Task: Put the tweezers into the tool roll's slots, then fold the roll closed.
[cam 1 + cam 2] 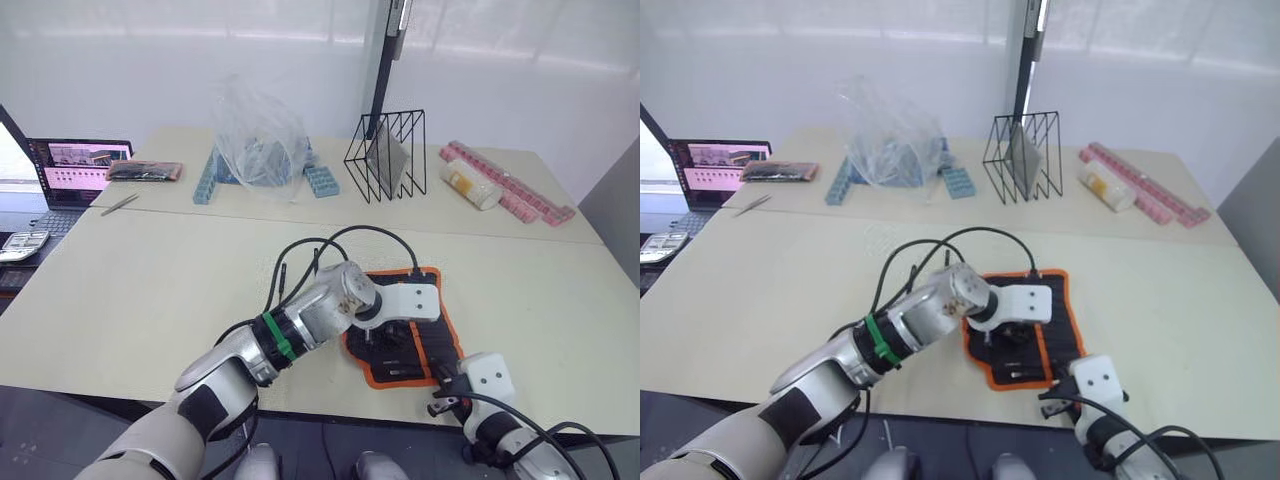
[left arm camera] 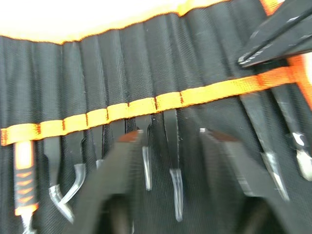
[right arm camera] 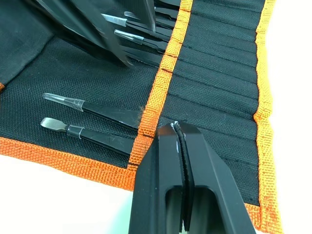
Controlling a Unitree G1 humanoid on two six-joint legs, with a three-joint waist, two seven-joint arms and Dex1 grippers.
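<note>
- The right gripper [image 3: 179, 127], fingers pressed together on nothing, rests its tip on the orange strip [image 3: 155, 105] of the tool roll [image 1: 440, 335].
- Just beyond that tip, the tweezers [image 3: 100, 111] sit tucked in the slots [image 3: 214, 85], points sticking out.
- The left gripper [image 2: 168, 139] hovers spread apart over the roll's middle, more tweezers [image 2: 174, 161] between its fingers.
- Far past both, a wire rack [image 1: 388, 155] holds a grey card.

Matt black woven-cloth tool roll [image 3: 87, 83]; orange webbing strip [image 3: 158, 87].
</note>
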